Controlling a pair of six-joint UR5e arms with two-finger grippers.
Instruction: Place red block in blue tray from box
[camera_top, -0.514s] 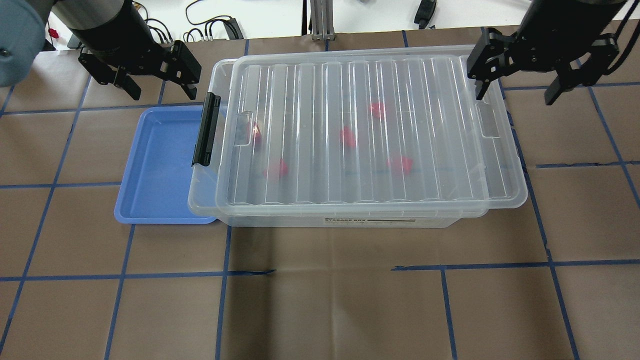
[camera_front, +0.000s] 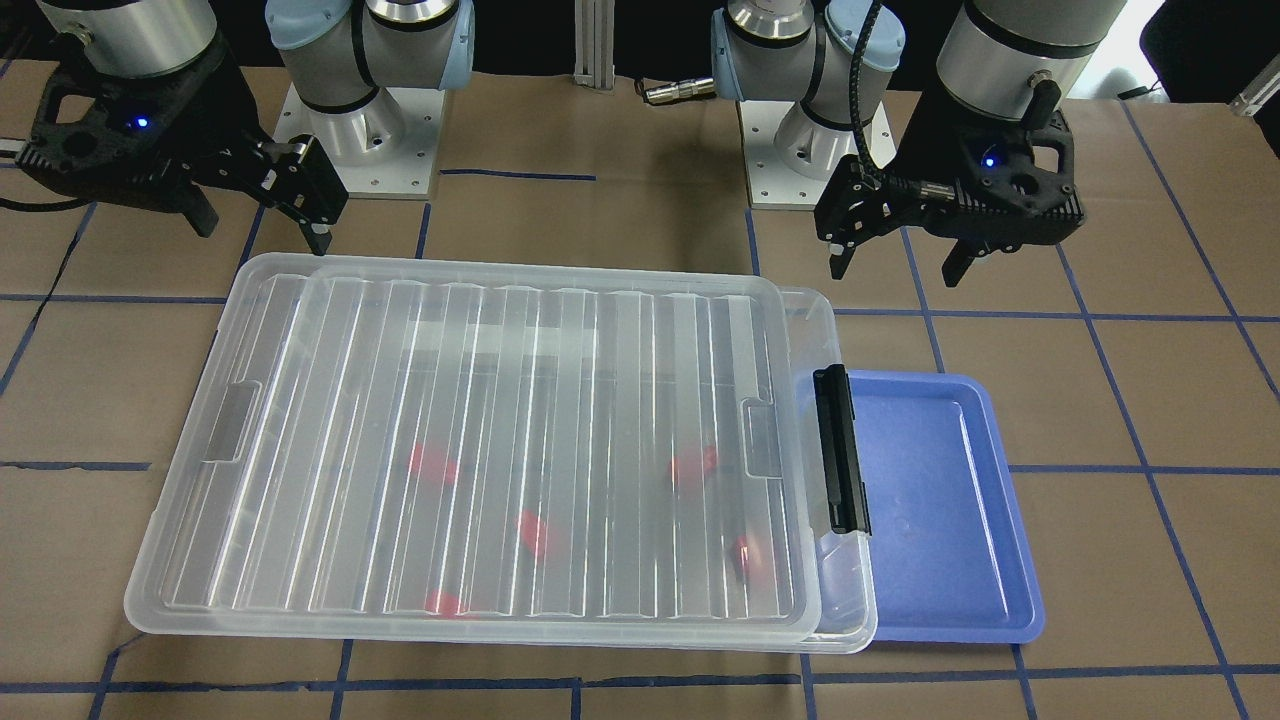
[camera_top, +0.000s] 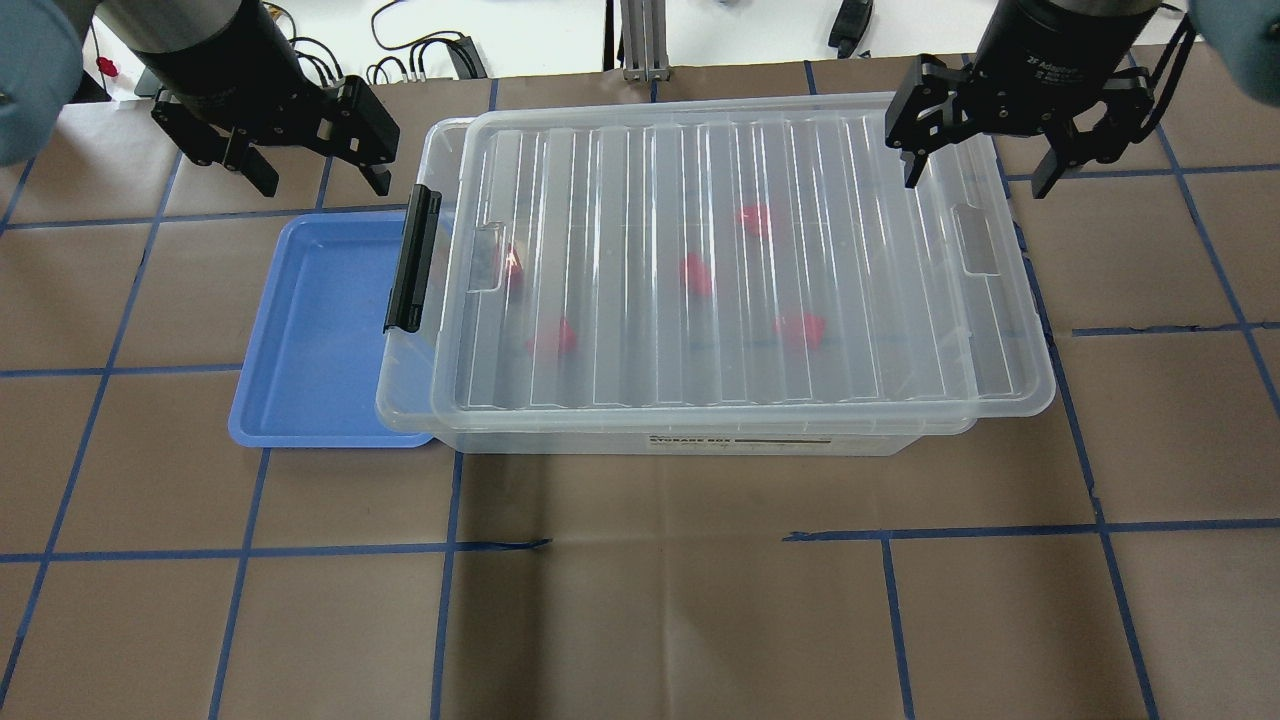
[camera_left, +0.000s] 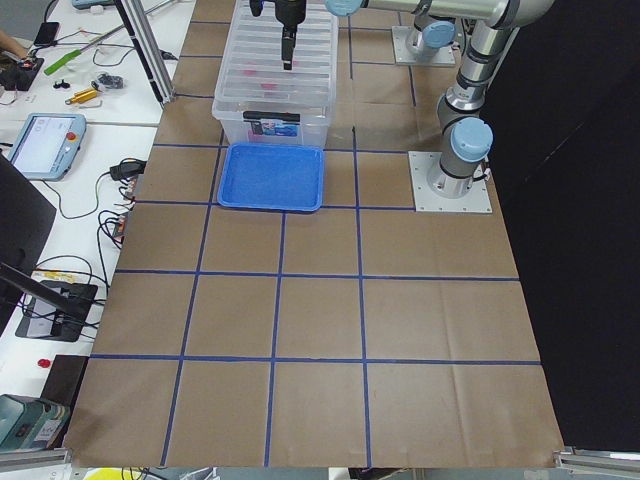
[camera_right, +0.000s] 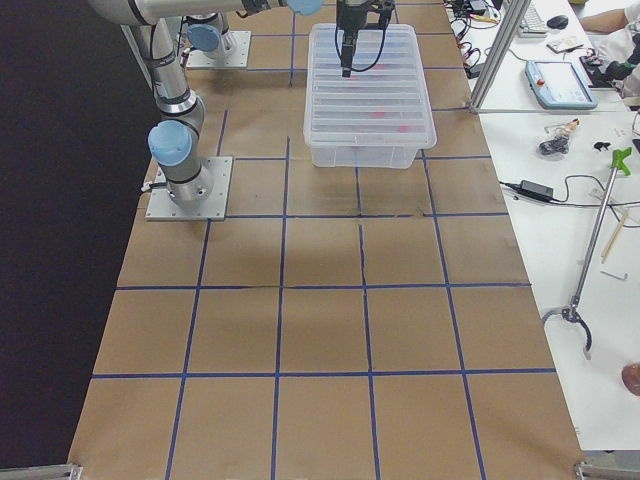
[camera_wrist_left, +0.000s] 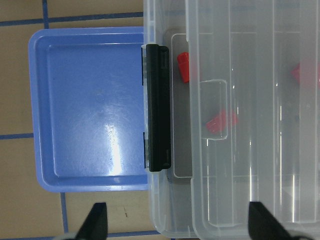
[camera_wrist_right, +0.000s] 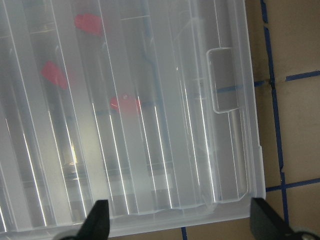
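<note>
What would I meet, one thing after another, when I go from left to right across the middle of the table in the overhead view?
blue tray → black latch → box under its ribbed lid, with red blocks dimly seen inside → bare brown table

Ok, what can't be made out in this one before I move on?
- Red blocks: all but one blurred by the ribbed lid in every view, so their exact shape and orientation are unclear. They are too small in both side views.
- Blue tray: the side toward the box is hidden under the box's rim in the overhead and front-facing views.
- Black latch: whether it is engaged cannot be told.
</note>
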